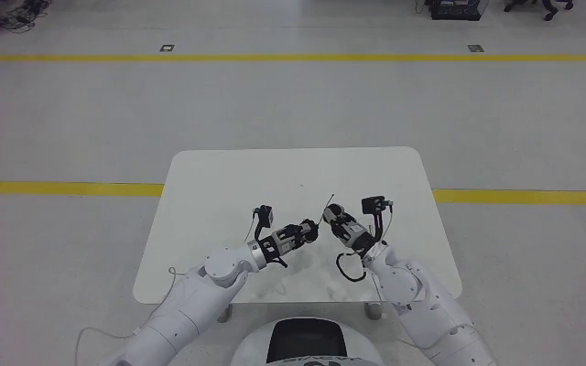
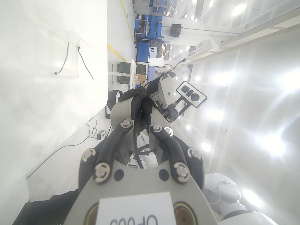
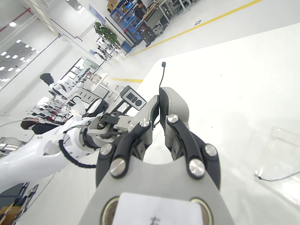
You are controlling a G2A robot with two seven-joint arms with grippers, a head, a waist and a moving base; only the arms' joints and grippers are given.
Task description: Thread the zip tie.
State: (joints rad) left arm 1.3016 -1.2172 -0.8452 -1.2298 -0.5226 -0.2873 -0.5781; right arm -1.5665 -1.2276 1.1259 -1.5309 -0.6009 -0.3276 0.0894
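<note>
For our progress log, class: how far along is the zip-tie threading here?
Done: the right tool is shut on a zip tie, head end poking out, above the table. In hand: the left tool sits close beside it. To do: no closed loop shows, so threading remains. In a clear tray lie spare zip ties.

I work in a big factory-style robotics workshop. My white desk (image 1: 293,174) stands on a pale polished floor (image 1: 92,119) marked with yellow lines (image 1: 293,58). Around the hall I see blue storage racks (image 2: 152,23), metal workbenches (image 3: 171,3), a potted plant (image 3: 105,32), ceiling lights (image 3: 13,24) and another white robot (image 3: 58,87).
</note>
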